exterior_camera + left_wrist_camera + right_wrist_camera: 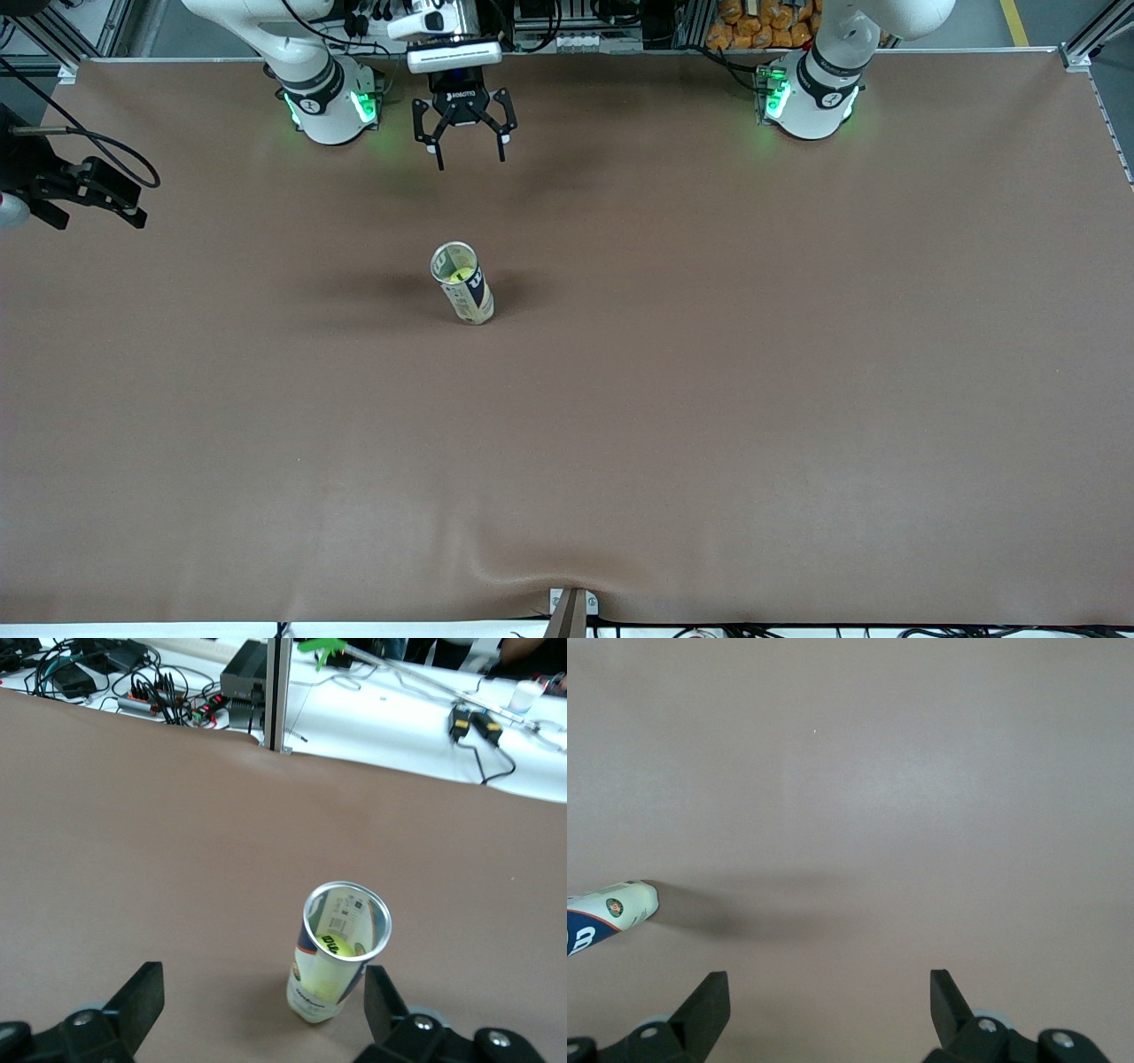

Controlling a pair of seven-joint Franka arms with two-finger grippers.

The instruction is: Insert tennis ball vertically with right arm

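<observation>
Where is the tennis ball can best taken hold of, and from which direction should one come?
Probably around the middle of the tennis ball can's round wall, coming level from the robots' side. It stands upright with its open mouth upward and a ball inside, so a grasp from above would meet only the thin rim.

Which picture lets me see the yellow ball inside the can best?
The left wrist view: it looks down the open tennis ball can at the tennis ball inside. The front view shows the ball only small through the mouth. The right wrist view shows just the can's bottom end, no ball.
</observation>
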